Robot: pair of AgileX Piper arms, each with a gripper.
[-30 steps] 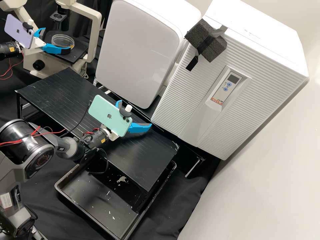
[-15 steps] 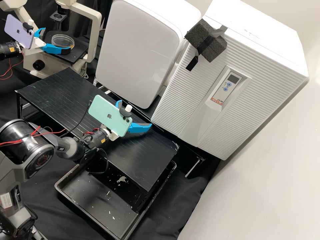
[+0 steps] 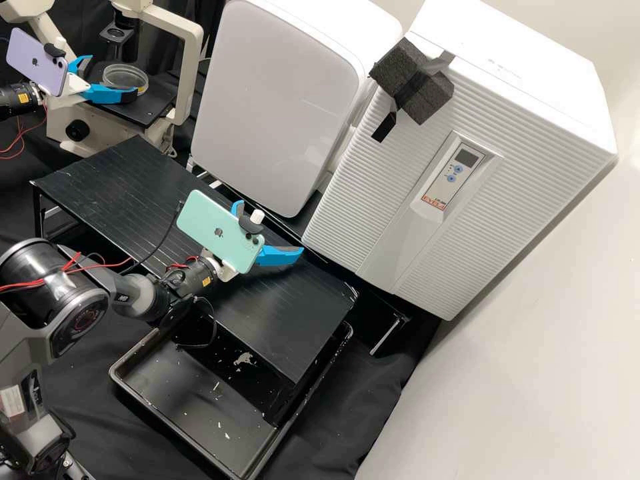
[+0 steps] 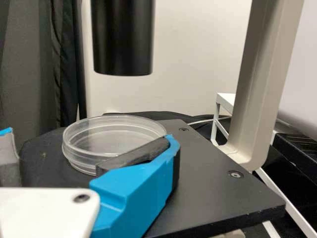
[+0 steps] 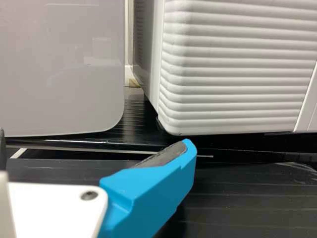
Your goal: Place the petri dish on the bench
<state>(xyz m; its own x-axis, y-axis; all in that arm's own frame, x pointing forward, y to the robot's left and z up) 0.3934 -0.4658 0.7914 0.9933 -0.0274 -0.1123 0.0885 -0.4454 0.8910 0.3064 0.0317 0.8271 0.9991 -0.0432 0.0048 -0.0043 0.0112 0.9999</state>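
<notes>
Part of the petri dish on the microscope stage is hidden behind one finger of the left gripper; whether they touch is unclear. Above the stage, the microscope is cut off by the high view's edge.

We see pale wall down right side of frame, brighter toward upper right. Black curtain hangs in upper left. We find wrinkled black cloth at bottom centre, white ribbed-front cabinet upper right.

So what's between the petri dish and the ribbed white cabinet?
In the high view, past the dish, a pale microscope upright, then a smooth white cabinet.
</notes>
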